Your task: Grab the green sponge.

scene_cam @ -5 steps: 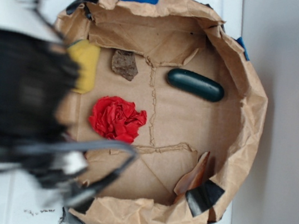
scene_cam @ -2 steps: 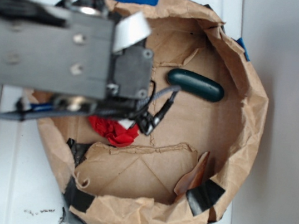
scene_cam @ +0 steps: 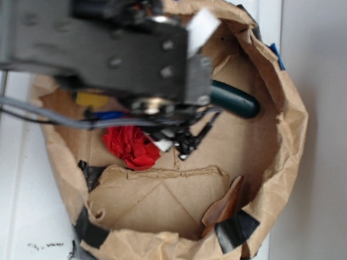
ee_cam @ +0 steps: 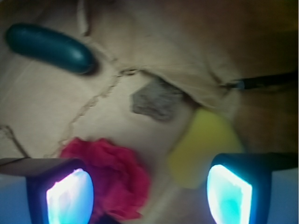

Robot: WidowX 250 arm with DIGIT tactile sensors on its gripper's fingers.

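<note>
gripper (ee_cam: 149, 189): jaws wide apart, holding nothing | green sponge (ee_cam: 205, 142): just beside the right-hand finger (ee_cam: 229, 193) | red cloth (ee_cam: 110, 175): near the other finger

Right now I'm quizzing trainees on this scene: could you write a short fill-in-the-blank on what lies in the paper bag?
1. The sponge shows a ____ face.
2. The cloth is ____.
3. In the wrist view, the capsule lies toward the upper ____.
4. The pincer is ____, gripping nothing.

Missing words: yellow; red; left; open
</note>
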